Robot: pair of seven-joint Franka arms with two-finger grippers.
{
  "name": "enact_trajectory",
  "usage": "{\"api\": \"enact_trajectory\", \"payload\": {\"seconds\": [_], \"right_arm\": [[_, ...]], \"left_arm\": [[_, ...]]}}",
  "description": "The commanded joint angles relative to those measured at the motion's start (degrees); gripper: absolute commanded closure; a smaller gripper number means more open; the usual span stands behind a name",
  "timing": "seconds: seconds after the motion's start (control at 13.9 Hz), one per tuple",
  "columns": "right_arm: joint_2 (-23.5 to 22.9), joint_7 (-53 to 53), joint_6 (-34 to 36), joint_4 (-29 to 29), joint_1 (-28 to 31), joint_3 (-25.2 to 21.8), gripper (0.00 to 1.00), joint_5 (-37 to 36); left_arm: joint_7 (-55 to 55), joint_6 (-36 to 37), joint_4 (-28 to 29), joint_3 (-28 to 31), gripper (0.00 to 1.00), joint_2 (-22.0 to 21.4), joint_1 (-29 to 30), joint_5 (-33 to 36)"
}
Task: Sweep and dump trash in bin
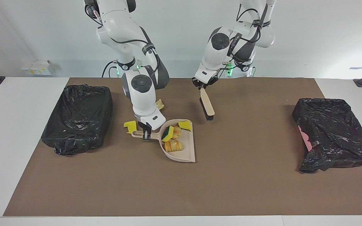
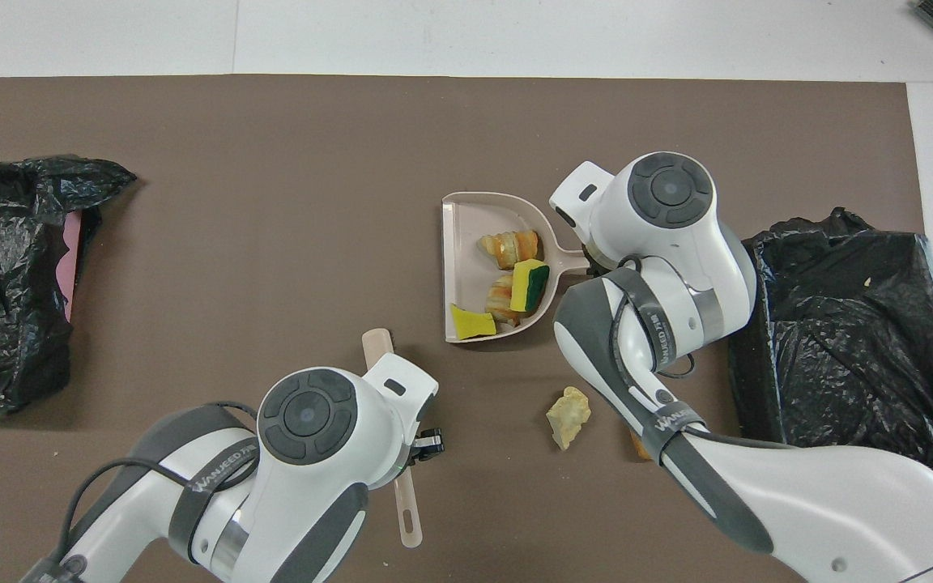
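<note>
My right gripper (image 1: 146, 134) points straight down from a bent elbow, clamped on the dustpan (image 1: 181, 150) handle. In the pan just beside it lie two bread lumps (image 1: 173, 145), a green-backed sponge (image 1: 167, 133) and a yellow sponge chunk (image 1: 185, 125). Another yellow chunk (image 1: 130, 126) sits on the mat right by that gripper, toward the black bin (image 1: 78, 118) (a tan lump (image 2: 568, 415) lies loose under the forearm). My left gripper (image 1: 204, 84) hangs tilted over the mat, closed on the brush (image 1: 207, 105) handle, bristles off the surface. A second bagged bin (image 1: 331, 137) sits well apart at the left arm's end.
</note>
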State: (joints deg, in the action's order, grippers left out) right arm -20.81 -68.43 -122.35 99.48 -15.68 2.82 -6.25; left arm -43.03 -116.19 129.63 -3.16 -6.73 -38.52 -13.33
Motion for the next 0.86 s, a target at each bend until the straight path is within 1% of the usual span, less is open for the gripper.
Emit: {"api": "enact_trajectory", "payload": {"seconds": [0.0,0.14,0.36,0.43,0.5,0.58,0.65,0.79], "right_arm": [[5.5,-4.9,3.2,0.5,4.9,0.6,1.0,2.0],[8.8,-8.8,6.7,0.5,8.6,0.6,1.0,3.5],[13.8,-16.8,11.3,0.6,15.4,0.5,1.0,6.2],[15.5,-18.3,13.3,0.6,17.5,0.5,1.0,6.1],[17.0,-20.8,15.4,0.7,20.0,0.5,1.0,6.2],[18.0,-23.7,16.3,0.7,22.6,0.5,1.0,6.2],[18.5,-26.6,17.1,0.7,25.1,0.5,1.0,6.2],[19.2,-33.6,17.2,1.6,29.7,0.3,1.0,6.3]], "left_arm": [[-1.4,-4.9,7.0,-0.5,1.0,-4.0,-1.3,1.1],[-1.7,-7.3,9.0,-0.5,1.0,-3.9,-3.0,1.1],[-4.1,-14.1,12.8,-0.6,1.0,-3.0,-6.4,1.1],[-4.7,-14.9,13.4,-0.5,1.0,-3.0,-6.7,1.1],[-4.6,-14.6,13.2,-0.5,0.86,-2.9,-6.5,1.1],[-4.4,-14.2,12.8,-0.5,0.09,-2.7,-6.1,1.1],[-4.4,-13.4,12.4,-0.4,0.0,-2.7,-5.7,1.1],[-3.9,-12.1,10.8,-0.4,0.0,-2.3,-2.7,1.7]]}}
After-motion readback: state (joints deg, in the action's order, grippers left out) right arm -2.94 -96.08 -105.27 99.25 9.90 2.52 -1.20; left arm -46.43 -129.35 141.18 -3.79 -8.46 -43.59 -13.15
